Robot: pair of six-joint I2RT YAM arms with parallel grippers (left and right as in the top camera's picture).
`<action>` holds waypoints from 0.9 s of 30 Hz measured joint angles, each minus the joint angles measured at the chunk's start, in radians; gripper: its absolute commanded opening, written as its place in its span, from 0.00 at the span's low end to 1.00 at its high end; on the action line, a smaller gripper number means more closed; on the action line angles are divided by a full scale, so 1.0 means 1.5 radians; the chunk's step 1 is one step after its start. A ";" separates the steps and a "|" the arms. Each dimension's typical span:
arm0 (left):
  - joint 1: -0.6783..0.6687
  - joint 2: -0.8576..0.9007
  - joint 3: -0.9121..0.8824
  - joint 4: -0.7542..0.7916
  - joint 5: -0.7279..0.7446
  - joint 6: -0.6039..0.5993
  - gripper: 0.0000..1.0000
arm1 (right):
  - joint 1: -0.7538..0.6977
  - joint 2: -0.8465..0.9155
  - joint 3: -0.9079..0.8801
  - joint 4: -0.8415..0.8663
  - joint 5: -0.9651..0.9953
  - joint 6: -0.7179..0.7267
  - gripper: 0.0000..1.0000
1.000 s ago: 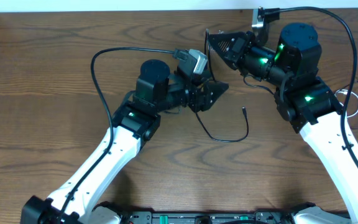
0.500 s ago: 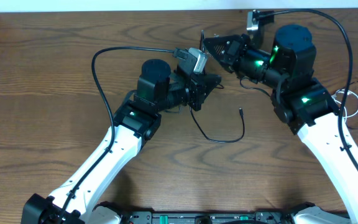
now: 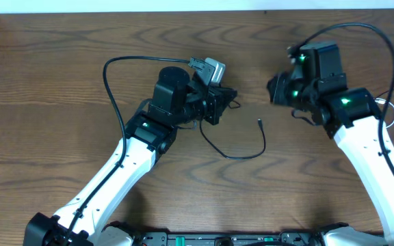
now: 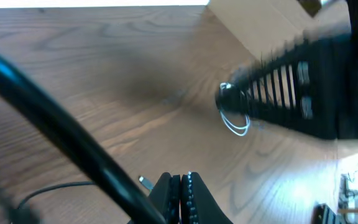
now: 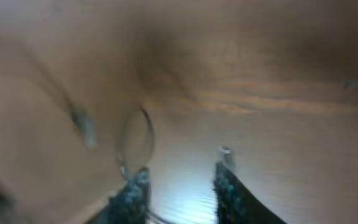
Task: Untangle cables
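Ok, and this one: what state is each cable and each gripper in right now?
left gripper: shut; a grip on anything cannot be told.
right gripper: open, view blurred.
black cable: slack curve on the table, one plug end free, other end running under the left gripper.
white cable: small loop on the table at the far right; not held.

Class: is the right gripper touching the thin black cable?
Apart. The overhead view shows bare table between the right gripper and the black cable's plug end.
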 measured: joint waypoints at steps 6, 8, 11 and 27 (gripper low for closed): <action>0.021 -0.009 0.000 -0.001 -0.020 -0.089 0.07 | 0.001 0.041 -0.034 -0.063 -0.122 -0.386 0.56; 0.039 -0.022 0.000 -0.002 -0.022 -0.136 0.07 | 0.001 0.051 -0.054 -0.037 -0.162 -0.471 0.57; 0.078 -0.051 0.000 -0.001 -0.018 -0.220 0.07 | 0.001 0.058 -0.077 0.040 -0.212 -0.543 0.58; 0.165 -0.106 0.000 0.131 0.124 -0.518 0.08 | 0.018 0.058 -0.081 0.262 -0.432 -0.554 0.62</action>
